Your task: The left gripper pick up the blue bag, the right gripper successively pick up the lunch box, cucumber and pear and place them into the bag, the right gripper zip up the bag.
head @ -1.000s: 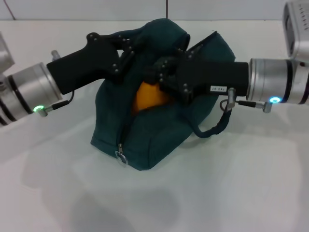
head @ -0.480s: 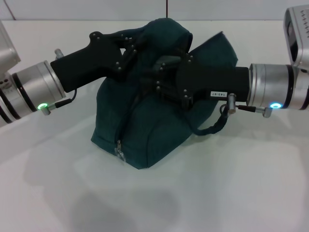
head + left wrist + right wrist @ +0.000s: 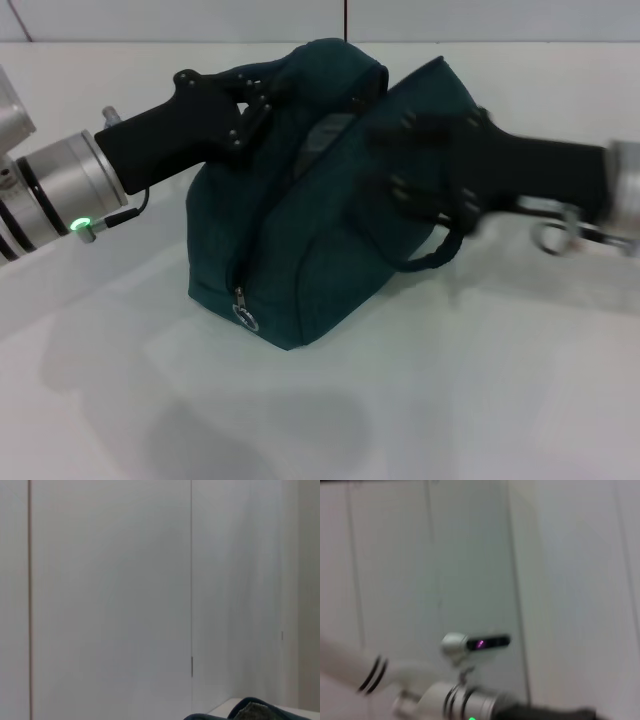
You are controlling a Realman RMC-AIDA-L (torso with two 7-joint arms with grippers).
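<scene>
Here left gripper [image 3: 262,93] fingers pinch soft blue bag [image 3: 300,250]; right gripper [image 3: 400,160] fingers' state unclear

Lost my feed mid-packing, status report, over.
Left gripper gripping blue bag at its top. Right gripper against bag's right side, grip unclear. Zipper open; pear not visible. Nothing obstructing.

So, the count: one blue bag [image 3: 320,240] sat on one white table [image 3: 480,400]. Two robot arms were there, so two grippers, the left gripper [image 3: 262,92] and the right gripper [image 3: 395,155], one on each side of the bag. One loop handle [image 3: 440,250] showed on the right side. One zipper with one ring pull [image 3: 244,318] was at the near end.
</scene>
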